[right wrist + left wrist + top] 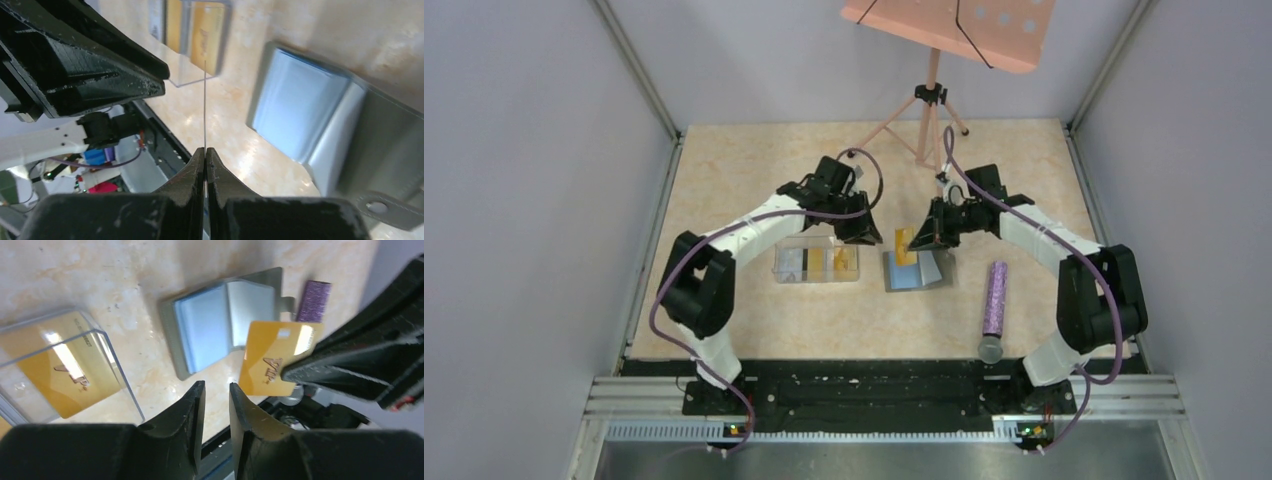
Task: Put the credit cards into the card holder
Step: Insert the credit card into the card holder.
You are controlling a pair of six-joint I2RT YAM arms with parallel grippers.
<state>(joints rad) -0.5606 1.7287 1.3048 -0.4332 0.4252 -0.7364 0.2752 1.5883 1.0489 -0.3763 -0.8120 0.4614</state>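
Pinching an orange credit card (pixel 267 357), the right hand (pixel 205 150) sits beside the slightly parted left hand (pixel 216 387).

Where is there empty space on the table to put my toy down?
Bare table: the far left corner behind the left arm, and the near strip between the clear box, card holder and base rail. Crowded: the middle, where left gripper and right gripper meet, the right pinching a card.

Bright, even overhead light; glare on clear box (pixel 112 365); card holder (pixel 300 115) blurred.
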